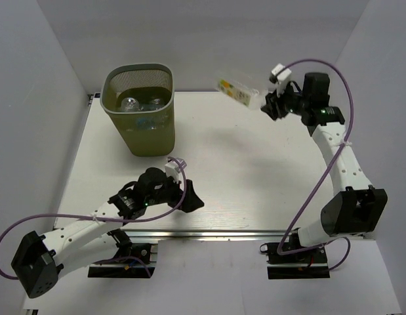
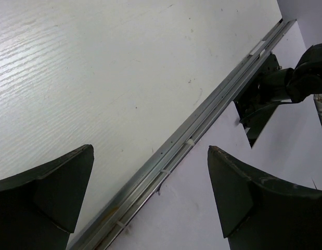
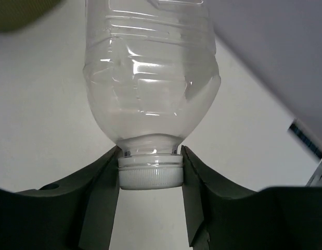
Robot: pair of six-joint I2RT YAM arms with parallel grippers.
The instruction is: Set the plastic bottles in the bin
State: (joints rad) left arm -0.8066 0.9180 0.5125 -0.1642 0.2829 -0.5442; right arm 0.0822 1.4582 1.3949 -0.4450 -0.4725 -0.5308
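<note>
Several bottles (image 1: 134, 104) sit in the bin (image 1: 142, 141), far-left corner. Right end effector (image 3: 150, 156) grips another bottle (image 3: 150, 78) by its cap (image 3: 150, 177), aloft; left end effector (image 2: 150, 150) splayed, empty.

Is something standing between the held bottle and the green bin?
Nothing visible. The right hand grips the clear plastic bottle with the white cap in the air; only bare white table lies between it and the olive-green mesh bin. The open left hand sits nearer the front, off that path.
</note>
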